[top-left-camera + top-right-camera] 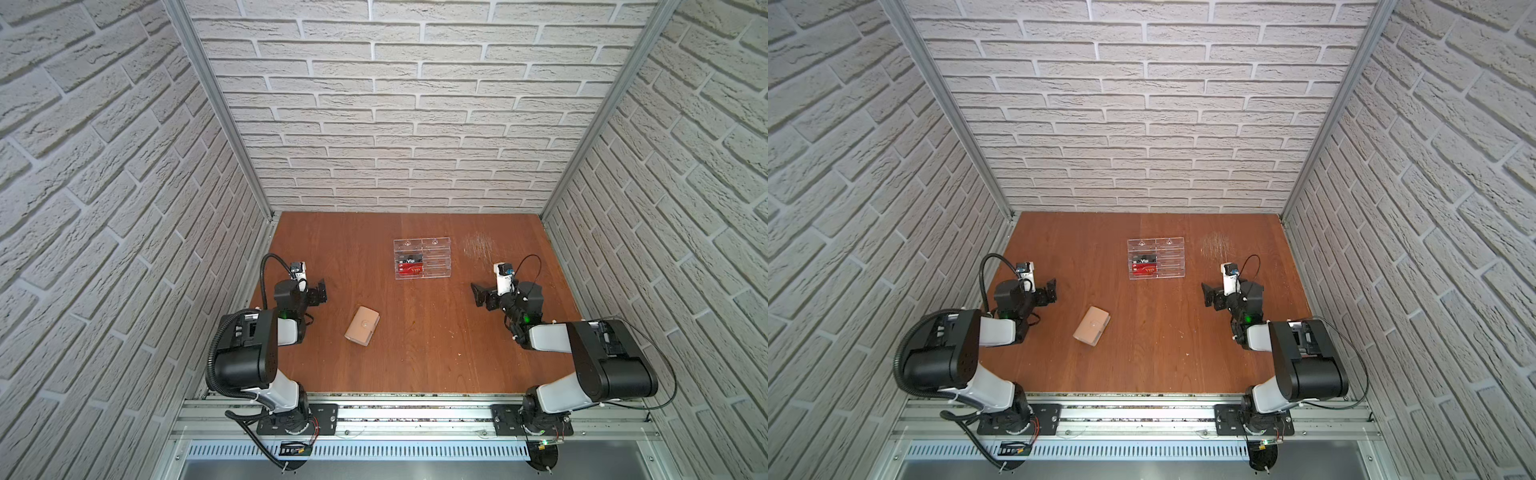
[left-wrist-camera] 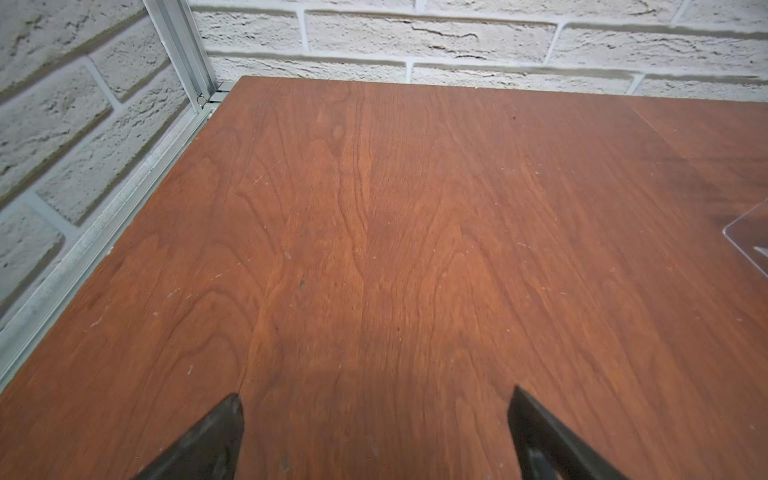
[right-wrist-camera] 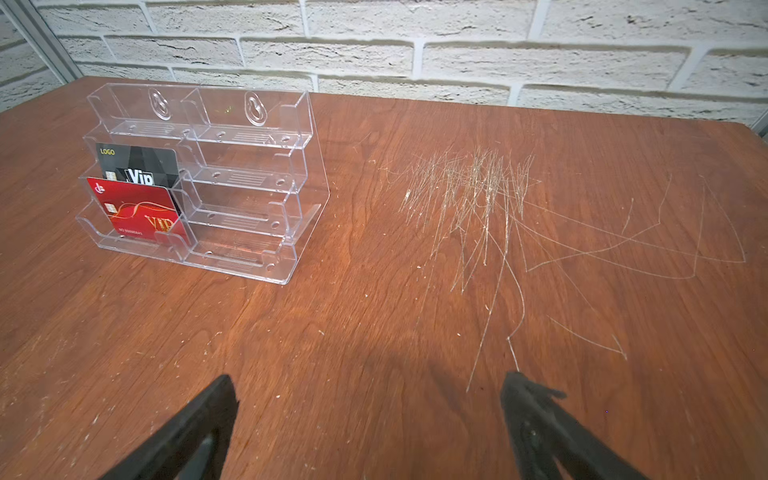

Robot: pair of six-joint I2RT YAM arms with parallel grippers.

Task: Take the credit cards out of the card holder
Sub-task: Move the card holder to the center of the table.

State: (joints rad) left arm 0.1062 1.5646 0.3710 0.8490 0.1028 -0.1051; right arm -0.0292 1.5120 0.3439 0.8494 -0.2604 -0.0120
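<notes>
The card holder (image 1: 362,331) (image 1: 1091,326), a beige-tan booklet wallet, lies closed on the wooden table, left of centre in both top views. The credit cards are in plain view. My left gripper (image 1: 321,293) (image 1: 1051,292) (image 2: 376,401) hovers open behind and to the left of the holder, with only bare wood between its fingers. My right gripper (image 1: 478,296) (image 1: 1207,295) (image 3: 369,384) stands open at the right side of the table, far from the holder, and holds nothing.
A clear acrylic tiered rack (image 1: 422,258) (image 1: 1155,257) (image 3: 249,187) stands at the back centre, with a black VIP card (image 3: 139,164) and a red VIP card (image 3: 137,212) in its left slots. A scratched patch (image 3: 478,195) marks the wood right of it. Brick walls enclose three sides.
</notes>
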